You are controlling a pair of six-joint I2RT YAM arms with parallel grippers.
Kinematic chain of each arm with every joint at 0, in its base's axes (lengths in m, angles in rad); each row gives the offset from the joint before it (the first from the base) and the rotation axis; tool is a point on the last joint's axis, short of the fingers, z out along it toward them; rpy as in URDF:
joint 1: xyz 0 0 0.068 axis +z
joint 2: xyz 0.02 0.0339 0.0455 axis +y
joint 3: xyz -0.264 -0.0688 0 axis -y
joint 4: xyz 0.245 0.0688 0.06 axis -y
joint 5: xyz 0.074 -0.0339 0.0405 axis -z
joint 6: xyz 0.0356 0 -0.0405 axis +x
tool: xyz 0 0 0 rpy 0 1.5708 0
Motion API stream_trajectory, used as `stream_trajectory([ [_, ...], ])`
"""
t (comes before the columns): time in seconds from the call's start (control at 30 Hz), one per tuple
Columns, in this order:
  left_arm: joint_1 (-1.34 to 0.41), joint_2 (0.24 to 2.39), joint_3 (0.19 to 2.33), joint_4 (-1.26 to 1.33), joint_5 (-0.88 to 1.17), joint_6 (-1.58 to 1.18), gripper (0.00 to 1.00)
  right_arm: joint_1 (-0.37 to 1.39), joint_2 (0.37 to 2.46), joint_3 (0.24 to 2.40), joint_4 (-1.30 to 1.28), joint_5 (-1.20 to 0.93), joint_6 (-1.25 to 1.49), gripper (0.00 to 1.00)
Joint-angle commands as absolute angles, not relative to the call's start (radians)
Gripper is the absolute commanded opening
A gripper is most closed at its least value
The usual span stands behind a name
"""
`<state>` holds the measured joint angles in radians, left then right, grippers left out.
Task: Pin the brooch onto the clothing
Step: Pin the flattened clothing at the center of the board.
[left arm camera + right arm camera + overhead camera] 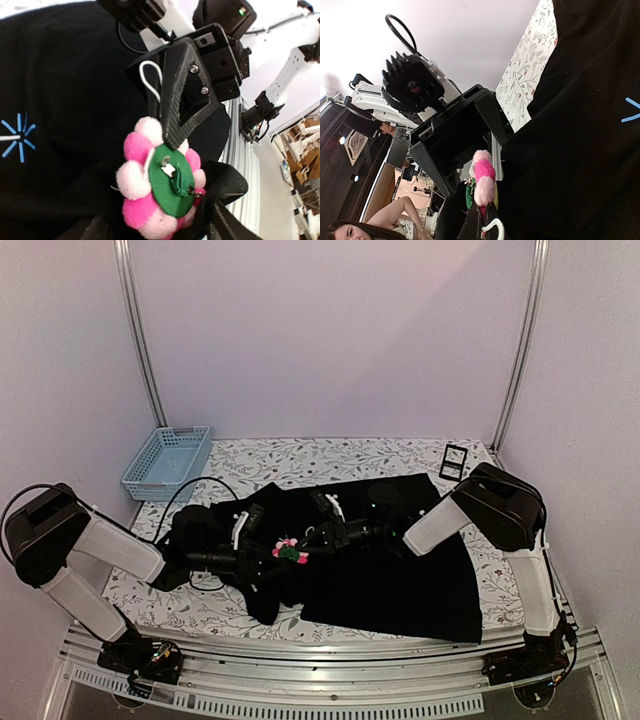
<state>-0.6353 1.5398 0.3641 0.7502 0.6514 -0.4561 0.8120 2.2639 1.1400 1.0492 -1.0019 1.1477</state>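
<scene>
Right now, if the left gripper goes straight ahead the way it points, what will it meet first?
Most likely the pink flower-shaped brooch with a green round backing, held just ahead by the black right gripper; the depth is hard to judge.

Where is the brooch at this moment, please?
In the top view the brooch sits left of centre over the black shirt, between the tips of the left pincer and the right pincer.

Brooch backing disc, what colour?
Green, ringed by pink petals on the brooch; left wrist view shows it best.
</scene>
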Motion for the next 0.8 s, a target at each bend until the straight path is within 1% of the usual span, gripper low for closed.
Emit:
stream_trajectory([
  [0.0,-0.643,1.544,0.387,0.825,0.633,-0.491,0.56,0.811,2.288,1.149,1.080,-1.011,1.156,0.00],
  [0.23,-0.644,1.530,0.399,0.823,0.661,-0.524,0.26,0.810,2.292,1.160,1.087,-1.016,1.152,0.00],
  [0.37,-0.644,1.526,0.403,0.829,0.681,-0.541,0.17,0.811,2.291,1.158,1.089,-1.014,1.154,0.00],
  [0.5,-0.644,1.522,0.403,0.826,0.694,-0.545,0.07,0.811,2.286,1.161,1.090,-1.015,1.155,0.00],
  [0.53,-0.644,1.520,0.405,0.826,0.695,-0.547,0.02,0.811,2.286,1.161,1.091,-1.016,1.155,0.00],
  [0.57,-0.644,1.518,0.406,0.823,0.695,-0.548,0.00,0.810,2.286,1.162,1.091,-1.018,1.155,0.00],
  [0.73,-0.643,1.505,0.421,0.790,0.693,-0.569,0.00,0.811,2.283,1.161,1.092,-1.020,1.153,0.00],
  [0.77,-0.643,1.501,0.426,0.773,0.690,-0.575,0.00,0.811,2.280,1.158,1.090,-1.018,1.151,0.02],
])
